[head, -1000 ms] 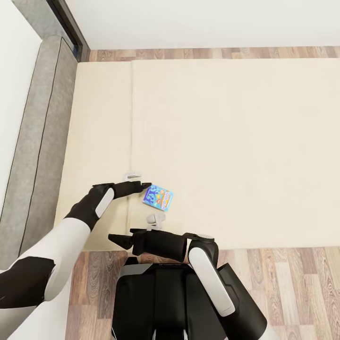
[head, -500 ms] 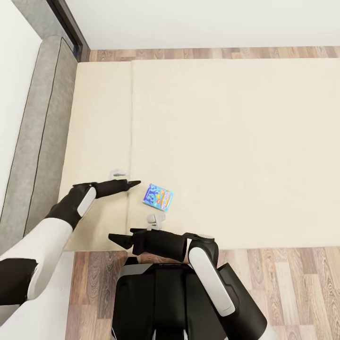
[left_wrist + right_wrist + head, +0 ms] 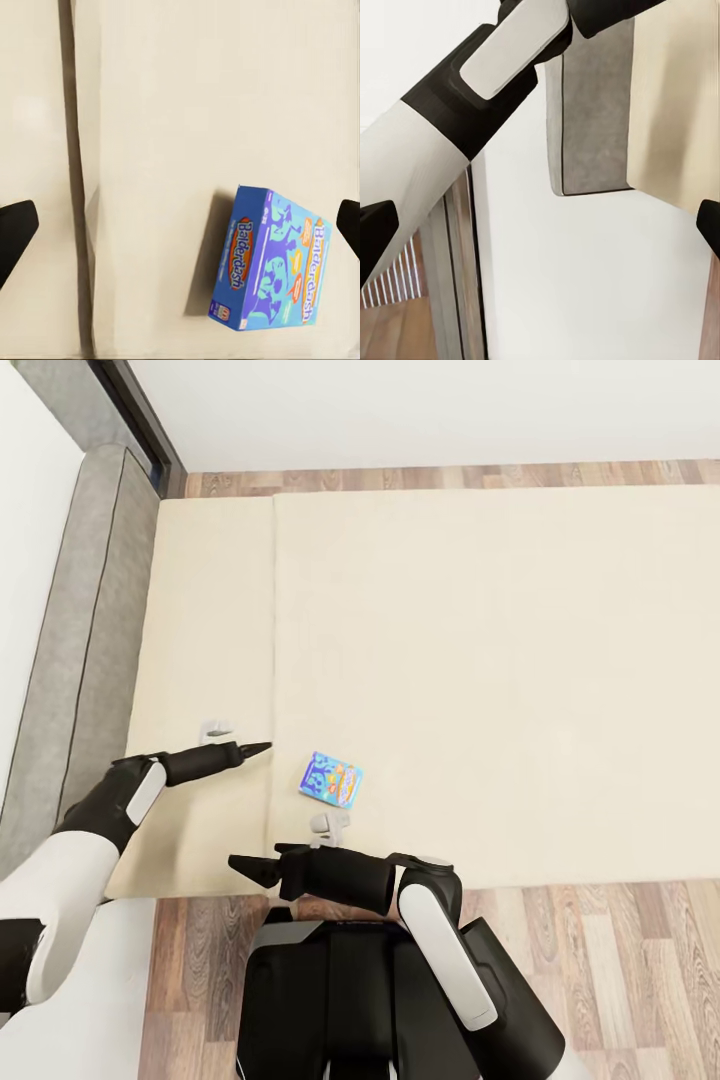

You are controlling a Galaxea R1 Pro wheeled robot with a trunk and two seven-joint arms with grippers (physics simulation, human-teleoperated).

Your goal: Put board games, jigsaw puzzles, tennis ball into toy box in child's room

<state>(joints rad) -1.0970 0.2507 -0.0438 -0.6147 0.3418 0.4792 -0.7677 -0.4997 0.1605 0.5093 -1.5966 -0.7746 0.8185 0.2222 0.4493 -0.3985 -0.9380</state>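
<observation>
Nearest you, the robot's trunk stands on the wood floor at the near edge of the bed. Your R arm is folded across the front, w/ the right gripper pointing toward the headboard side, just above the mattress's near edge. In the R wrist view its two dark fingertips sit at opposite edges of the pic, so jaws are spread wide, nothing between them; past them you see the left arm and an end of the grey headboard.

Next out: the blue board game lies flat on the beige mattress, near the seam between its two parts, on the wider part. It's free, touched by neither gripper.

Your left gripper hangs over the narrow mattress part, tip at the seam, near the blue box but apart from it. L wrist view: fingertips far apart at the pic's edges, jaws spread, empty, w/ the box lying ahead, lettered "Balderdash".

Farthest: rest of mattress is bare, then a floor strip and white wall; headboard runs along the L side.
</observation>
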